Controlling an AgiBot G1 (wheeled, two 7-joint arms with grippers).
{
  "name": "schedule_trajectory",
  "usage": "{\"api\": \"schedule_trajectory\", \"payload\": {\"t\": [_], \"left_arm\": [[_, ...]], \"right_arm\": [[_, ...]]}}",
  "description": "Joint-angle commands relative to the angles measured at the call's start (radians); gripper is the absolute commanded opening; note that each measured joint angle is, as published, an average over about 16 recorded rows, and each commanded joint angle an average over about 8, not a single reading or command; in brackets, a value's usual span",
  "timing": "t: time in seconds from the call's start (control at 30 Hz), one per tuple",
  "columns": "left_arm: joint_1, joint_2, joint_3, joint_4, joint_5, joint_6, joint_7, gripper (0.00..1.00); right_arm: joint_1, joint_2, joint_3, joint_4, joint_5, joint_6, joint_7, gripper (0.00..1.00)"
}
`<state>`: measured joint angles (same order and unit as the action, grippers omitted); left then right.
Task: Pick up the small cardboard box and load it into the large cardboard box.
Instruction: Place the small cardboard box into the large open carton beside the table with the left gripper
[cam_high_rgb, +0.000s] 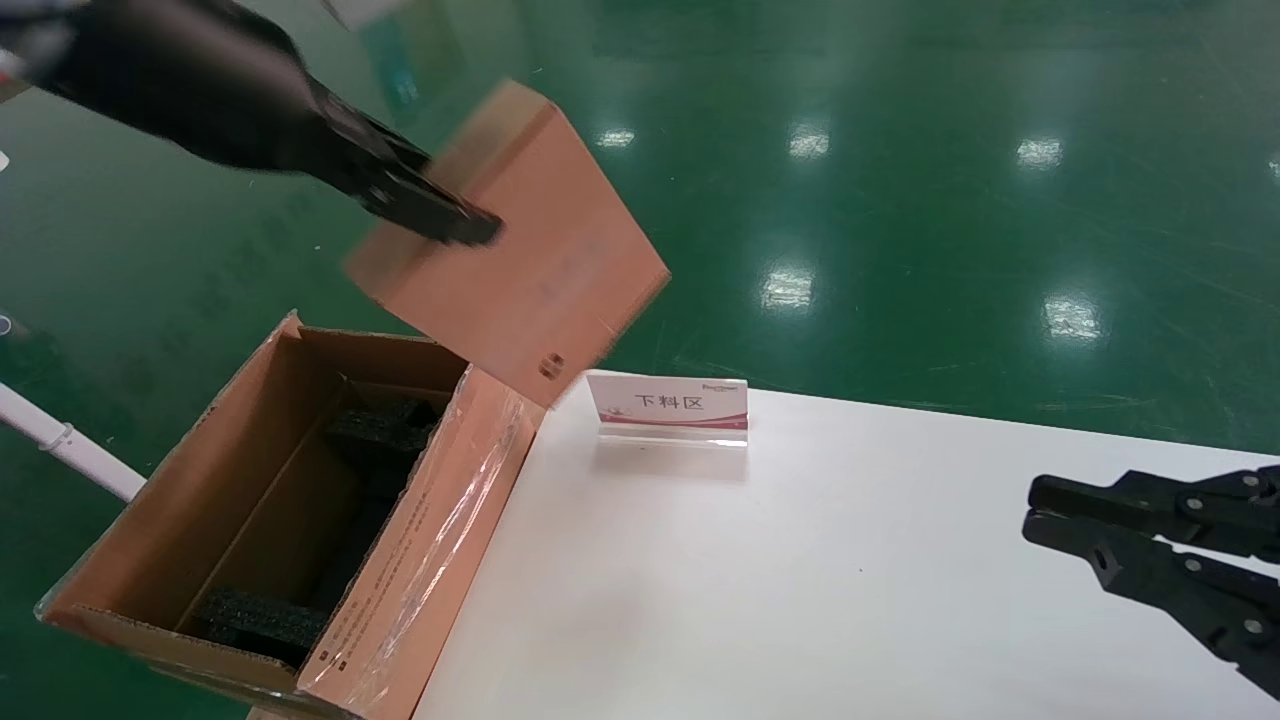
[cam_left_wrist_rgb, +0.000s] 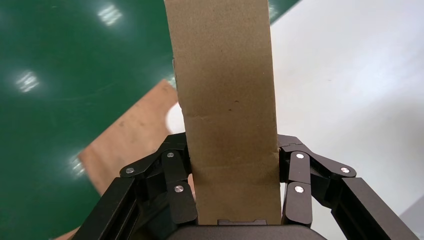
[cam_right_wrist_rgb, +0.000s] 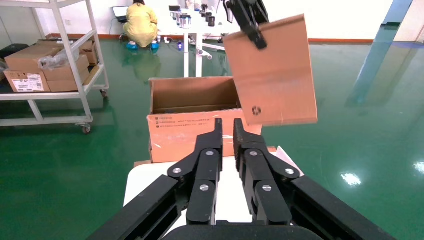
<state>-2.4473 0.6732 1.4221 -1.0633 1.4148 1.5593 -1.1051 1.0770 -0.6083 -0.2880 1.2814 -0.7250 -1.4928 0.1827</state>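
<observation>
My left gripper (cam_high_rgb: 455, 215) clamps the small cardboard box (cam_high_rgb: 520, 250) in open air — tilted, its lower corner just above the large cardboard box (cam_high_rgb: 240, 500) far rim. My right gripper (cam_high_rgb: 1040, 510) rests closed over the table (cam_high_rgb: 800, 580).

The white-and-pink sign stand (cam_high_rgb: 668, 407) on the table reads "下料区"; other print is illegible.

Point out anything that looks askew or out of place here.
The small orange-brown closed carton hangs tilted in the air, clamped near one edge by the left claw, above and beside the long brown open carton. It is not squared to that opening. The right claw rests over the white table.
</observation>
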Motion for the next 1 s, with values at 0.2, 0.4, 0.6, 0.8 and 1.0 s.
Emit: {"api": "schedule_trajectory", "payload": {"t": [0.2,0.4,0.6,0.8,1.0], "left_arm": [[-0.128,-0.003,0.083,0.092,0.036,0.039,0.046,0.00],[-0.237,-0.017,0.241,0.134,0.037,0.042,0.077,0.00],[-0.296,-0.022,0.417,0.179,0.011,0.042,0.101,0.00],[-0.303,-0.018,0.568,0.229,-0.035,0.036,0.107,0.00],[-0.282,-0.010,0.664,0.280,-0.072,0.024,0.101,0.00]], "right_arm": [[0.000,0.000,0.000,0.000,0.000,0.000,0.000,1.00],[0.000,0.000,-0.001,0.000,0.001,0.000,0.000,1.00],[0.000,0.000,-0.001,0.000,0.001,0.001,-0.001,1.00],[0.000,0.001,-0.002,0.000,0.001,0.001,-0.001,1.00],[0.000,0.001,-0.002,0.000,0.001,0.001,-0.001,1.00]]}}
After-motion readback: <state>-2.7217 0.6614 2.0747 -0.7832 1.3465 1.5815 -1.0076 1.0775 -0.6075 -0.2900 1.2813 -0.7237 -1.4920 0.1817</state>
